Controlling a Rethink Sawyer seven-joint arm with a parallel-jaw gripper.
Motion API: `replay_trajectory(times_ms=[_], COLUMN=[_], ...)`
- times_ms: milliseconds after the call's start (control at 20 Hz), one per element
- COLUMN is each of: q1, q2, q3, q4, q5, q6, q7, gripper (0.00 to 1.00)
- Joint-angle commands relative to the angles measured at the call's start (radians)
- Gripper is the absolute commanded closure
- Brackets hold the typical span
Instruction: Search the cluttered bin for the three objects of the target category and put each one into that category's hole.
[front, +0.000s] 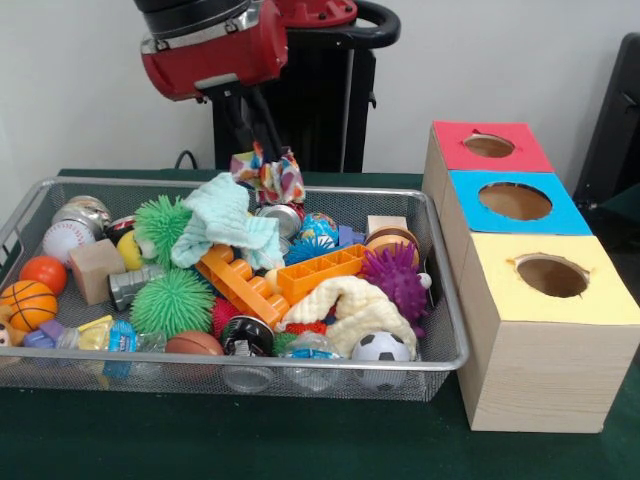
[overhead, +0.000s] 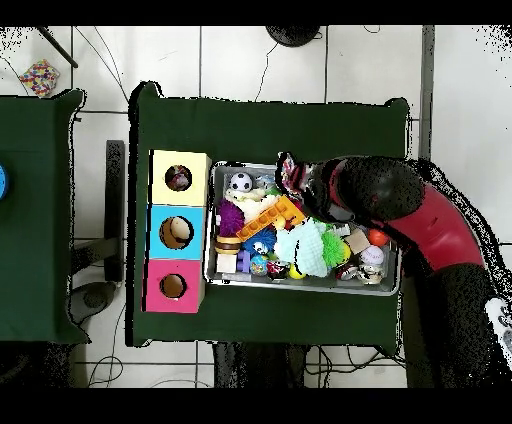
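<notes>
**Patterned cloth lifted clear of the bin**

The hand is clenched on a colourful patterned cloth, which hangs bunched below it, above the near side of the wire bin. Holding it that high probably keeps it from snagging the clutter on the way out. It appears to be one of the soft fabric items; a mint cloth and a cream knitted cloth lie among the balls and orange bricks. The three-hole box stands on the counter just right of the bin, holes facing up, so a carry to the right comes next. Which hole suits cloth cannot be told.
</notes>
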Motion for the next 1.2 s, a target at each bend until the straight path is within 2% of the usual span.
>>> replay_trajectory(times_ms=[50,350,600,1000,1200], q1=[0.026,0.046,0.054,0.042,0.015], q2=[-0.019,-0.042,-0.042,-0.082,-0.107], q3=[0.082,0.09,0.106,0.162,0.215], q4=[0.178,0.218,0.247,0.328,0.378], q5=[0.094,0.112,0.166,0.243,0.259], q6=[-0.129,-0.209,-0.252,-0.346,-0.412], q7=[0.163,0.156,0.181,0.186,0.17], gripper=[1.0,1.0,1.0,1.0,1.0])
